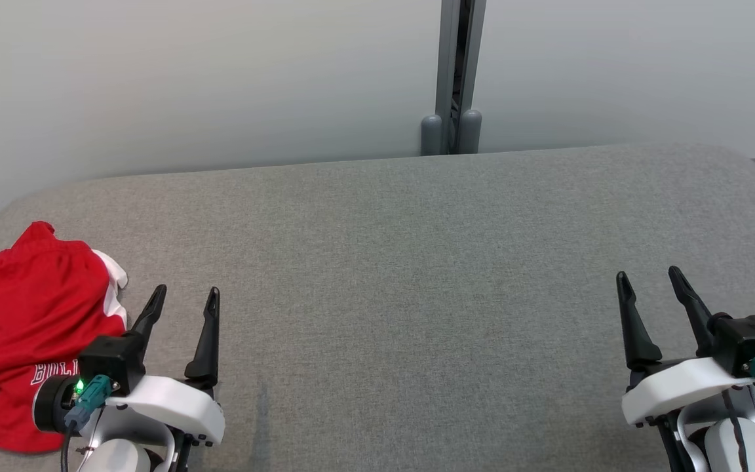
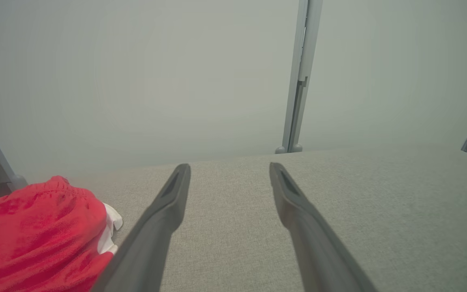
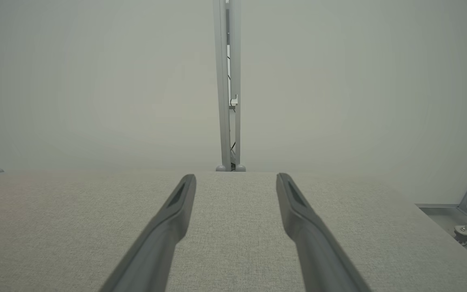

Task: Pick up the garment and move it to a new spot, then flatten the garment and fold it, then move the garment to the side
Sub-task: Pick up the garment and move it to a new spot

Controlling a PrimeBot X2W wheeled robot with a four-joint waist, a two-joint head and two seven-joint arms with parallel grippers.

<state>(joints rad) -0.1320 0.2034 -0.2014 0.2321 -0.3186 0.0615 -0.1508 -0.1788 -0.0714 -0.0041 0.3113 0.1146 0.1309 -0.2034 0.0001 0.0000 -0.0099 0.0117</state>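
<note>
The garment [image 1: 30, 328], a red pair of shorts with white side fabric and part of a white-outlined print showing, lies crumpled in a heap at the grey surface's left edge

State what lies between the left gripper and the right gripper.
Bare grey fabric tabletop, seen in the head view, between the dark-fingered left gripper and dark-fingered right gripper.

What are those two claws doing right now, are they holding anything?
Left gripper: open, holding nothing; the crumpled red pair of shorts lies just to its left.
Right gripper: open, holding nothing.
</note>
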